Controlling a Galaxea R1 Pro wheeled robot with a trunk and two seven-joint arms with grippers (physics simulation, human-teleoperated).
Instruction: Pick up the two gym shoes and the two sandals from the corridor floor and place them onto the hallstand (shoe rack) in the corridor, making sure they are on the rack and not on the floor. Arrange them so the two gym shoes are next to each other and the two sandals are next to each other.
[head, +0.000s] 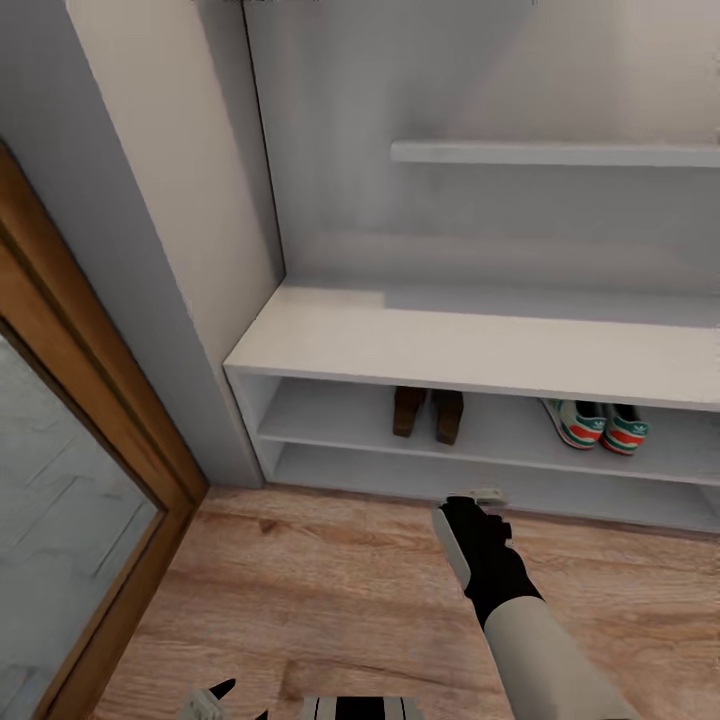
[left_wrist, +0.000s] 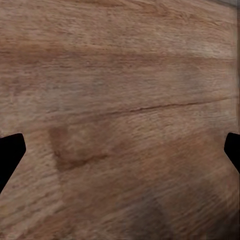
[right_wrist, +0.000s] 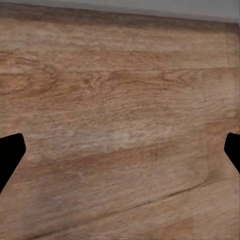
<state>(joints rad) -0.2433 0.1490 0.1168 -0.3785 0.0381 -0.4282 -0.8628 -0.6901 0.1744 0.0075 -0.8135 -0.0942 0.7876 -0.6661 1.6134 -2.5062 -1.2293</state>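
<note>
On the hallstand (head: 470, 350), all four shoes sit on the upper of the two open shelf levels under the bench top. The two sandals (head: 428, 412) stand side by side, just apart, near the middle of that shelf. The two gym shoes (head: 597, 424) lie together toward the shelf's right end, soles down, well apart from the sandals. The right tool (head: 487, 494) hangs above the corridor floor (head: 330, 590) just before the hallstand's bottom front edge; in the right wrist view its fingertips (right_wrist: 11, 155) sit at opposite picture edges, spread wide and empty. The left tool (head: 205, 700) is low over the floor, and its fingertips (left_wrist: 10, 152) likewise stand wide apart, holding nothing.
</note>
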